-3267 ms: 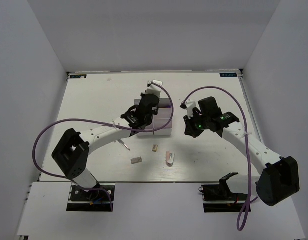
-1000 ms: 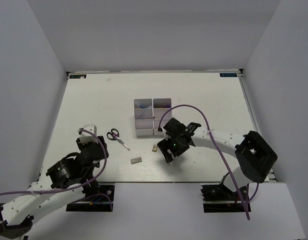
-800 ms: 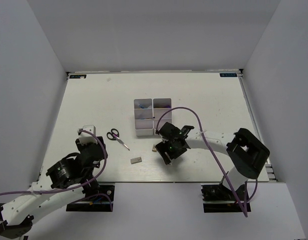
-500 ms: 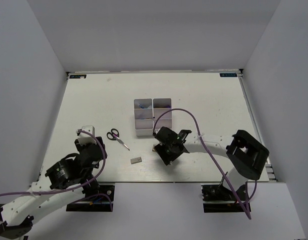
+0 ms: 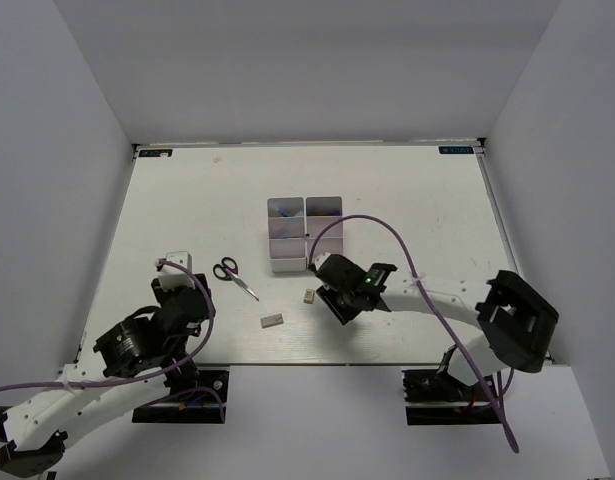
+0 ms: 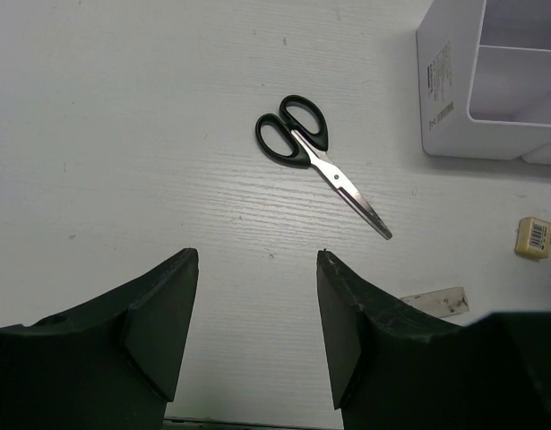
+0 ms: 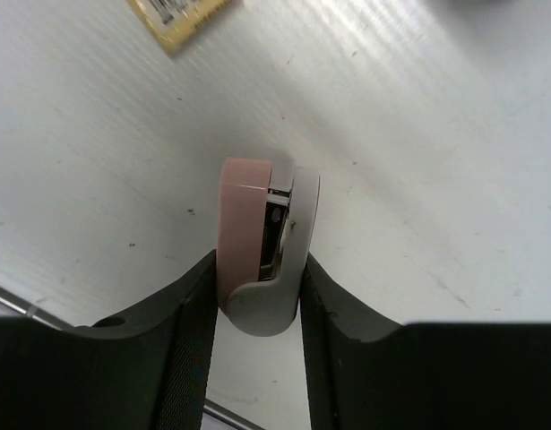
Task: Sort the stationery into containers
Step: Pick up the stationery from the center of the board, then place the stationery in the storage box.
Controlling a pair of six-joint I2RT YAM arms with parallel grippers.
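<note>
The white containers (image 5: pixel 287 263) stand in a block mid-table and also show in the left wrist view (image 6: pixel 447 98). My right gripper (image 5: pixel 339 304) is just in front of them, low at the table. It is shut on the white-pink stapler-like piece (image 7: pixel 264 246), which sits upright between its fingers (image 7: pixel 193 309). The beige eraser (image 5: pixel 308 296) lies just left of it, and also shows in the right wrist view (image 7: pixel 178 16). My left gripper (image 5: pixel 184 292) is open and empty at the near left. The black-handled scissors (image 6: pixel 320 161) lie ahead of it. No highlighters or pen are in view.
The grey-white flat block (image 5: pixel 273 321) lies near the front edge, between the two grippers, and shows at the left wrist view's right (image 6: pixel 432 302). The scissors (image 5: pixel 234 277) lie left of the bins. White walls close the table on three sides.
My left arm has pulled back from the bins to the near left. My right arm has come down from beside the bins and closed on the stapler-like piece.
</note>
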